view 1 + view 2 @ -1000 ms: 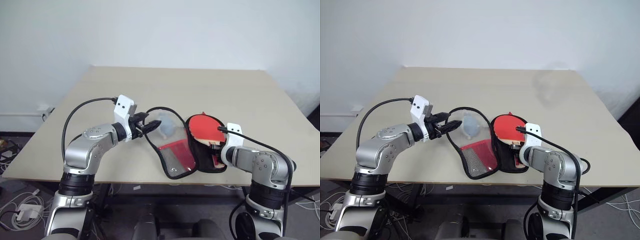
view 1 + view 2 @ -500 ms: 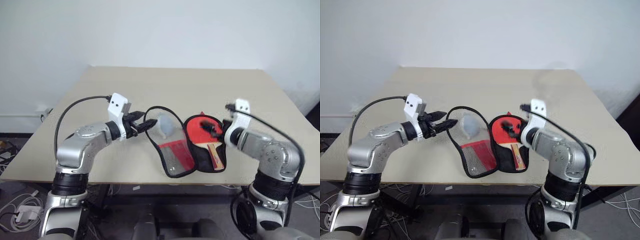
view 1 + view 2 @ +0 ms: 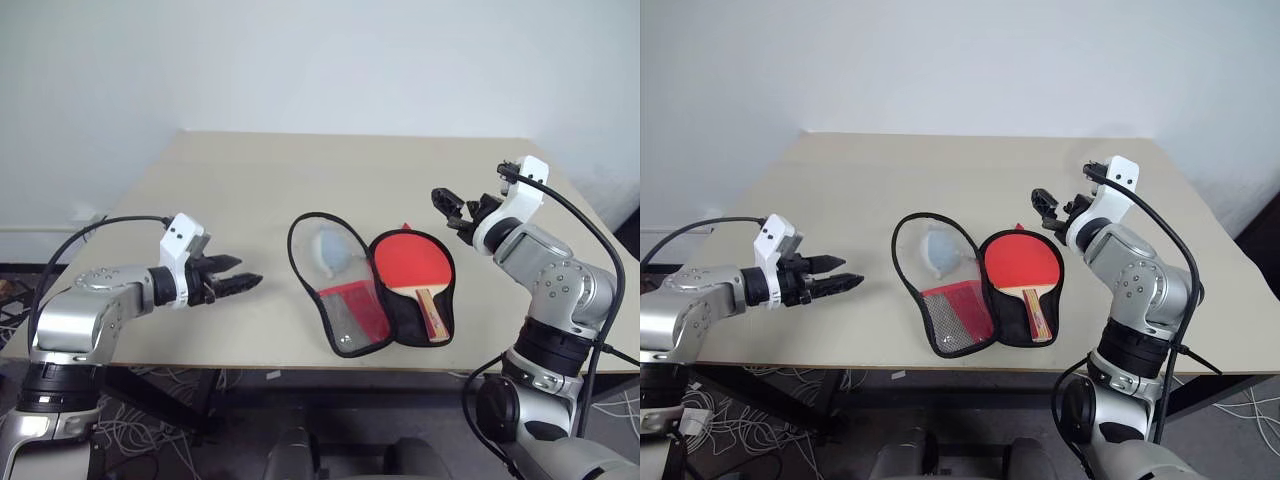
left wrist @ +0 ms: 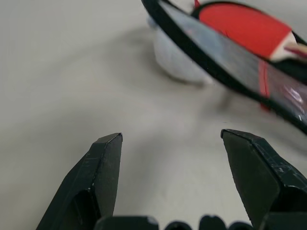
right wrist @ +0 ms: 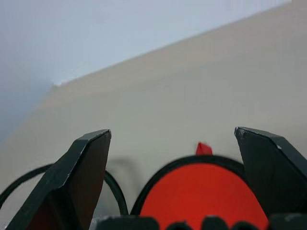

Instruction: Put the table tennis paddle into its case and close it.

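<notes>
Paddle: the flat table tennis paddle (image 3: 414,264) with round red rubber face and short light-brown wooden handle lies face up in the black half of the case, lower centre-right of the head views, handle toward the near edge.
Case: the paddle-shaped soft fabric case (image 3: 338,282) lies spread open on the pale beige tabletop (image 3: 250,190); its flap, red cloth with a see-through mesh panel and black zip edging, lies just left of the paddle.
Wad: a small pale grey-blue wad (image 3: 332,250) shows through the flap's upper part; whether it lies under the flap or inside it cannot be told.
Left jaws: the left gripper (image 3: 239,284) hovers at lower left, well apart from the case, jaws wide and empty.
Right jaws: the right gripper (image 3: 449,207) is raised at upper right, above the paddle's far side, jaws wide and empty.
Step in hand: judged to be closing the flap over the paddle.
Doing it well: take the limp flap by its stiffer zip edge, fold it squarely over the red face, and steady the black half so the smooth paddle does not slide out.
</notes>
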